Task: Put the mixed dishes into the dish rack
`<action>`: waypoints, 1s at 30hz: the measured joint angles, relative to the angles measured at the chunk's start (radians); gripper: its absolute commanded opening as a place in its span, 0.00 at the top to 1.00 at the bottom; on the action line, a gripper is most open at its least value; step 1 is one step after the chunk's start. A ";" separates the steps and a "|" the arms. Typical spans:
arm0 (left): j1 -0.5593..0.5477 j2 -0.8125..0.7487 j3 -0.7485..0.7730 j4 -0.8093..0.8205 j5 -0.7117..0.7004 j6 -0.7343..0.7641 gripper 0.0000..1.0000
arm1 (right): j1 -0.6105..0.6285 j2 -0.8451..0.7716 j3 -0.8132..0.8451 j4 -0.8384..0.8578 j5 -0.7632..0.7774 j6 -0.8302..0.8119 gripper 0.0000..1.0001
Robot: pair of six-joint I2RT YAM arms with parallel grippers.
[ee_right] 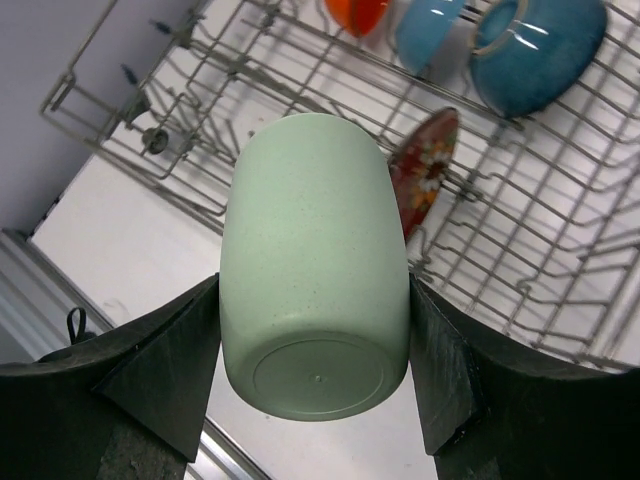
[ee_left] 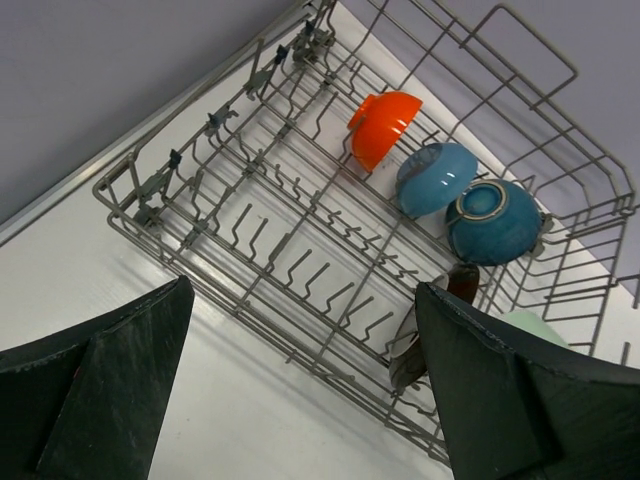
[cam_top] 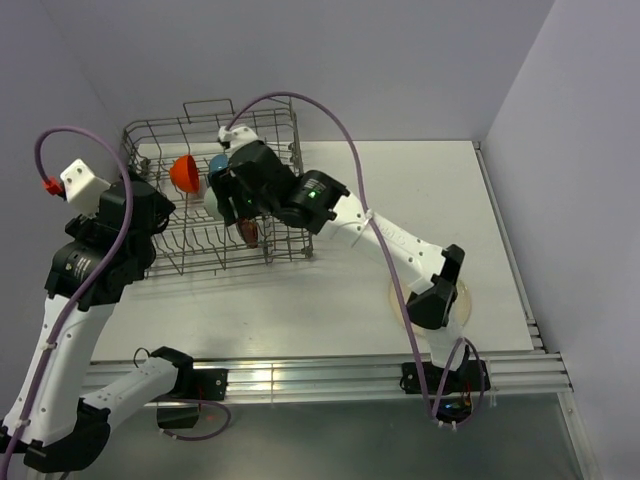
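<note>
My right gripper [ee_right: 315, 350] is shut on the pale green cup [ee_right: 315, 290], one finger on each side, its base toward the camera and its mouth toward the dish rack [ee_right: 250, 100]. It hangs over the rack's front part [cam_top: 228, 200]. In the rack stand on edge the orange bowl [ee_left: 385, 128], small blue bowl [ee_left: 435, 178], teal bowl [ee_left: 495, 222] and red floral bowl [ee_right: 425, 175]. My left gripper [ee_left: 300, 400] is open and empty above the table just outside the rack's left front side [cam_top: 155, 215]. The cream plate [cam_top: 468, 300] lies at the right, partly under the right arm.
The rack [cam_top: 210, 190] fills the far left of the white table [cam_top: 420, 190], close to the back wall. A metal rail [cam_top: 330, 375] runs along the near edge by the arm bases. Purple cables loop over both arms.
</note>
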 measured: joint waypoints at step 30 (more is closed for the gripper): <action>0.000 -0.266 -0.066 0.033 -0.100 -0.037 0.08 | 0.113 0.359 0.133 0.103 0.102 -0.374 1.00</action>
